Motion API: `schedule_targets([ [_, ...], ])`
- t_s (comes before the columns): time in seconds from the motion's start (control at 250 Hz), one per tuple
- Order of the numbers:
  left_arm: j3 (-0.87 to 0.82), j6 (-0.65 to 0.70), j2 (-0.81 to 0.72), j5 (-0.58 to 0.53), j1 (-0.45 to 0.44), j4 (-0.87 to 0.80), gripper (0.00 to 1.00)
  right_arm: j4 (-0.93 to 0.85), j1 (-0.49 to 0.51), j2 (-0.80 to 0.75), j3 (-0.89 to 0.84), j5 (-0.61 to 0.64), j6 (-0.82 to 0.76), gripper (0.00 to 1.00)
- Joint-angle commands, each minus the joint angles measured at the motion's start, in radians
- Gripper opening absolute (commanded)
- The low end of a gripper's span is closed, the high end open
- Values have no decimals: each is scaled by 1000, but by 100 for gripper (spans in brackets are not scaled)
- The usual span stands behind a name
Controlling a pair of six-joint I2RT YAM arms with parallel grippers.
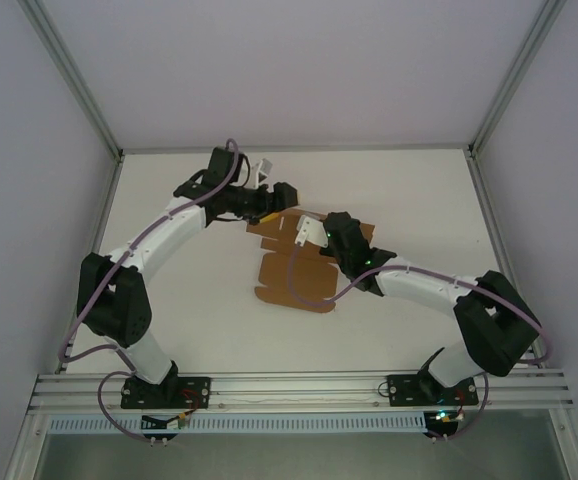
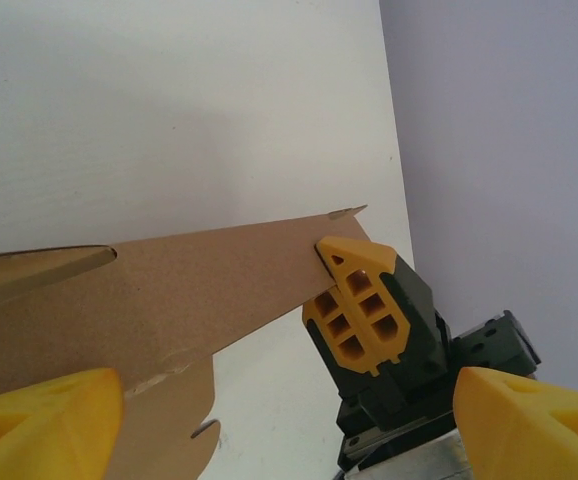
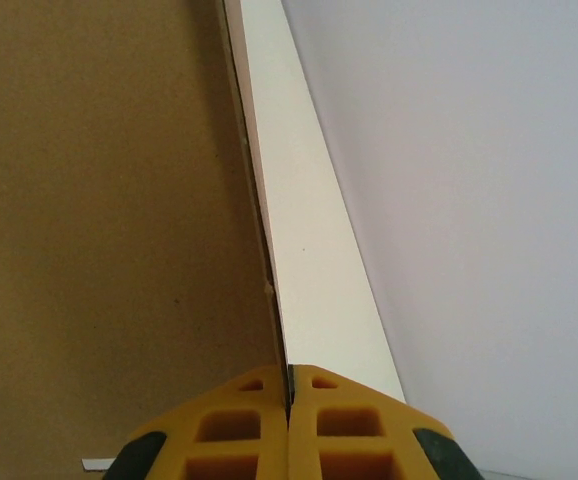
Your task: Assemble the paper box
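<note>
Paper box [image 1: 294, 280] edge in right claw [image 3: 289, 385]; table [image 1: 209, 330] around

Plain brown die-cut paper box [image 1: 291, 282] sheet, unfolded, slotted flaps, at middle of table [image 1: 169, 330].

Soft, even light is shining everywhere, and the arms [image 1: 169, 235] are casting pale shadows on the tabletop [image 1: 409, 190]. Up close, the yellow jaws are looking a little blurry.

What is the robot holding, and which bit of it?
The right gripper, jaws shut, pinches the paper box by the thin edge of a raised flap. The left gripper has open jaws and grips nothing.
</note>
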Motion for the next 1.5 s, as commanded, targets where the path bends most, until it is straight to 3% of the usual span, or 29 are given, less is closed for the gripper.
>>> schedule_targets([
  [0.0, 1, 11, 25, -26, -11, -31, 86, 62, 6, -46, 31, -52, 49, 0],
  [0.12, 42, 40, 38, -33, -12, -97, 83, 43, 6, -57, 24, -67, 53, 0],
  [0.415, 41, -25, 70, 41, -19, 12, 81, 77, 6, -96, -10, -161, 94, 0],
  [0.639, 35, -78, 67, 78, -32, 100, 66, 49, 7, -88, -11, -177, 90, 0],
  [0.815, 15, -96, 53, 95, -38, 104, 70, 47, 7, -73, -9, -156, 102, 0],
  [0.918, 13, -44, 19, 28, -38, 17, 75, 46, 6, -70, -7, -141, 104, 0],
  [1.282, -11, 139, -245, -431, -19, -327, 83, -10, -6, -76, 6, -123, 116, 0],
  [1.377, 40, 164, -256, -448, -11, -340, 83, -19, -6, -74, 10, -129, 118, 0],
  [1.497, 123, 178, -198, -375, -11, -318, 81, -35, -6, -69, 15, -138, 130, 0],
])
